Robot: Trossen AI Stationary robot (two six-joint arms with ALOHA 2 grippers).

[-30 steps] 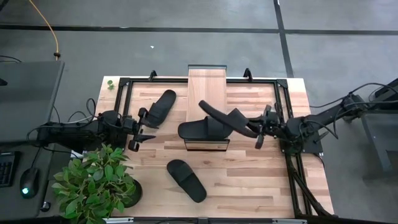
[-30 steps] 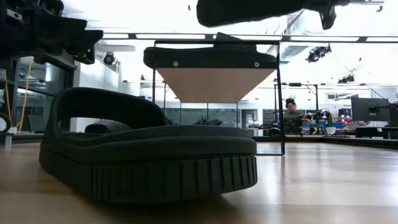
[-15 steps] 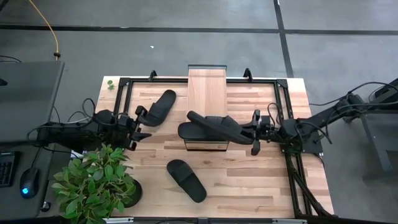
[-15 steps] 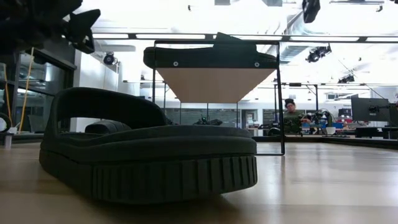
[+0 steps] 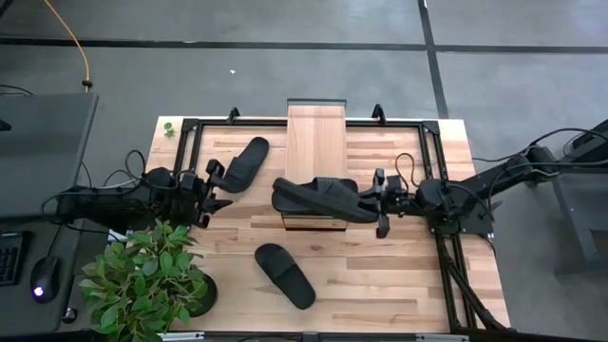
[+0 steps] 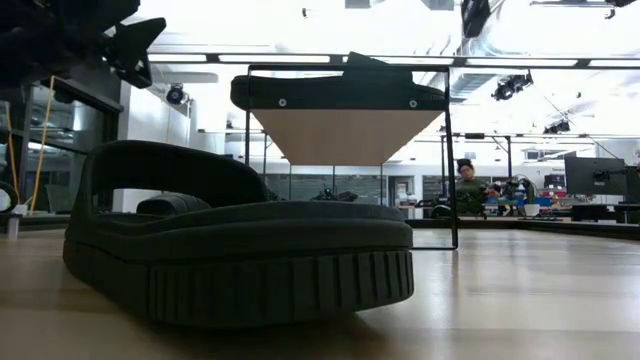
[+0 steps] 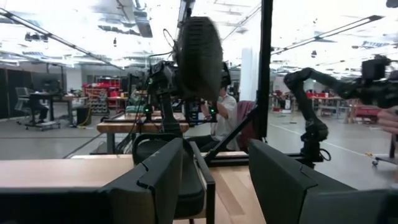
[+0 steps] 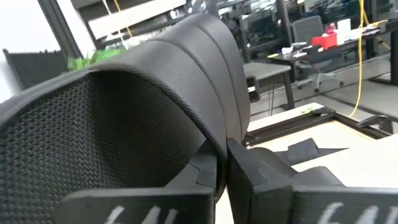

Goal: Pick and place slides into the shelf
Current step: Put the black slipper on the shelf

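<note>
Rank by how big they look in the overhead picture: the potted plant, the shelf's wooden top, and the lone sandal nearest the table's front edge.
1. potted plant, widest spread.
2. shelf; part of its top is hidden under sandals, so second place is a bit unsure.
3. front sandal, smallest.

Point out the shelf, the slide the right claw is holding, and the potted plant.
shelf (image 5: 316, 128), high view, on its bare wood plank top.
held slide (image 5: 328, 197), high view, on its strap.
right claw (image 5: 378, 201), high view, shut on that slide.
potted plant (image 5: 142, 280), high view, on its leaves.
</note>
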